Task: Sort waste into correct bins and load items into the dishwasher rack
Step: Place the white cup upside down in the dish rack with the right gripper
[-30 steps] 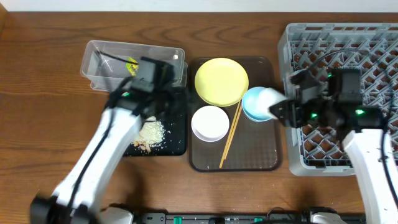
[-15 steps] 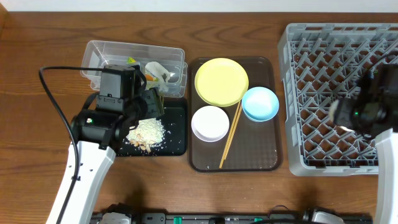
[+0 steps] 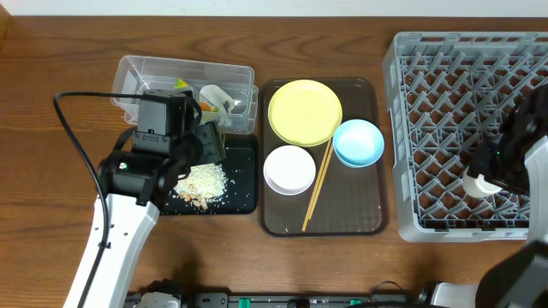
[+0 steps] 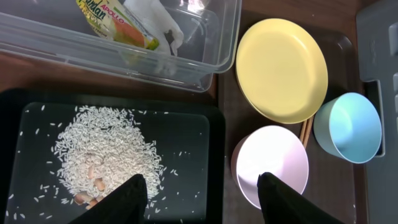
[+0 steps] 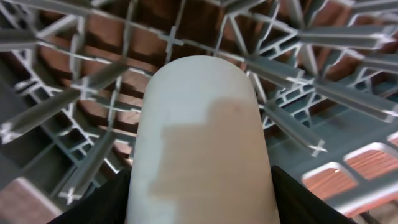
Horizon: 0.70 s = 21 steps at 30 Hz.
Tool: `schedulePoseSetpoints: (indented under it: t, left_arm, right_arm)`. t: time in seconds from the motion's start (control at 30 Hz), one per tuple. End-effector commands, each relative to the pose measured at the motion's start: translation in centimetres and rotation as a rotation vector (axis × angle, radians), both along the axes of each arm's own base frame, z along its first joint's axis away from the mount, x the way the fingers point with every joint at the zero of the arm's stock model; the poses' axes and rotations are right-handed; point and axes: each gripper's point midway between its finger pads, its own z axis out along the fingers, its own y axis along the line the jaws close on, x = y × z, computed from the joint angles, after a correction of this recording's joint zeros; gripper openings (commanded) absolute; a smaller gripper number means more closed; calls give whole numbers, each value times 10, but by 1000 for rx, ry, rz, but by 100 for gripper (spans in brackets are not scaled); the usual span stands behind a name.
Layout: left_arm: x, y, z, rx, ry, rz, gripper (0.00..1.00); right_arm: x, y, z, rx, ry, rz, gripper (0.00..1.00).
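Observation:
My right gripper point(image 5: 200, 205) is shut on the small white cup point(image 5: 199, 130) and holds it inside the grey dishwasher rack point(image 3: 428, 128); the cup also shows in the overhead view point(image 3: 476, 183). My left gripper point(image 4: 202, 186) is open and empty over the black tray point(image 3: 244, 192) with rice crumbs point(image 4: 106, 149). The clear tub point(image 3: 137, 73) holds the green-and-orange wrapper point(image 4: 109, 18) and crumpled white paper point(image 4: 152, 22). The yellow plate point(image 3: 305, 111), light blue bowl point(image 3: 358, 142), white bowl point(image 3: 288, 169) and chopsticks point(image 3: 317, 188) lie on the brown serving tray point(image 3: 342, 218).
The rack's upright pegs point(image 5: 74, 93) surround the cup closely. The rack stands at the table's right; the tub and black tray are left of the brown tray. A black cable point(image 3: 73, 128) loops by my left arm.
My right gripper has carried the cup from beside the blue bowl over into the rack and lowered it. My left arm swung back from the tub to above the black tray, then stayed.

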Motion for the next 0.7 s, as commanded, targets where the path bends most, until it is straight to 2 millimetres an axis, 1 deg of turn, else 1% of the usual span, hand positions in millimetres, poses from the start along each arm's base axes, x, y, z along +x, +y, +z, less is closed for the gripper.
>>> schedulePoseSetpoints:
  t: [0.0, 0.03, 0.07, 0.1, 0.13, 0.17, 0.23, 0.3, 0.37, 0.4, 0.47, 0.5, 0.53, 0.57, 0.63, 0.67]
  left_arm:
    - [1, 4, 2, 21, -10, 1, 60]
    - [1, 4, 2, 21, -10, 1, 60]
    - [1, 4, 2, 21, -9, 1, 60]
    - [1, 4, 2, 21, -9, 1, 60]
    - [1, 4, 2, 21, -9, 1, 60]
    - [1, 4, 2, 21, -9, 1, 60]
    - [1, 4, 2, 21, -9, 1, 60]
    - [1, 4, 1, 22, -8, 1, 60]
    - [0, 4, 1, 23, -4, 1, 61]
    - [0, 5, 0, 25, -1, 1, 64]
    - [-1, 9, -3, 47, 10, 17, 64]
    - [-2, 14, -6, 70, 19, 32, 64]
    - [-4, 21, -10, 104, 38, 57, 64]
    - [-6, 28, -14, 128, 58, 96, 64]
    - [-13, 46, -24, 187, 111, 198, 64]
    - [-17, 54, -28, 215, 137, 244, 64]
  right_arm:
    - [-1, -5, -10, 4, 39, -23, 27]
    - [-1, -5, -13, 10, 45, -23, 38]
    - [0, -4, -14, 18, 49, -23, 56]
    - [1, -2, -16, 30, 47, -22, 79]
    - [2, 0, -16, 41, 40, -21, 93]
    - [4, 2, -15, 55, 29, -19, 99]
    - [7, 4, -12, 66, 16, -19, 99]
    - [12, 6, -5, 79, -6, -17, 99]
    - [21, 9, 11, 96, -55, -11, 99]
    - [26, 10, 18, 105, -79, -7, 99]
    - [41, 20, 39, 134, -168, 19, 99]
    - [48, 27, 49, 152, -213, 51, 99]
    - [58, 40, 60, 184, -275, 104, 99]
    - [68, 54, 71, 215, -333, 163, 99]
    - [83, 85, 89, 261, -434, 300, 96]
    - [87, 99, 94, 269, -459, 352, 95]
